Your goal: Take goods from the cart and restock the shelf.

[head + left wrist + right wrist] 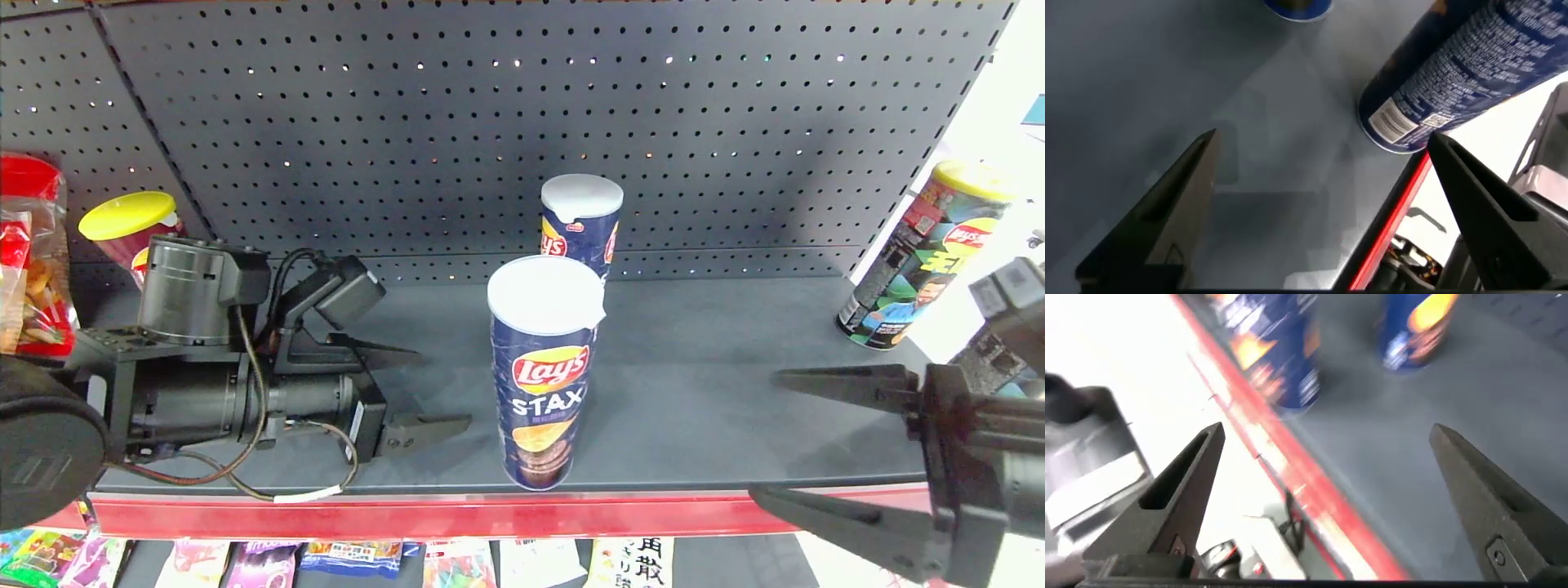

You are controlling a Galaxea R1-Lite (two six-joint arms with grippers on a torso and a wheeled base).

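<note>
- Head view: right gripper (763, 435), wide open and empty, off the near right of the shelf (694, 392); left gripper (445, 389), open and empty, just left of the upright front can (543, 384).
- Left wrist view: front can (1454, 73) untouched at the near edge.
- Right wrist view: front can (1282, 351) well apart; left arm nearer.

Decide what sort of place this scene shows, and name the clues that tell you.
Most likely a shop aisle, perhaps a supermarket: a pegboard-backed shelf with a red front strip, tall crisp cans standing on it, and packaged snacks on the level below.
</note>
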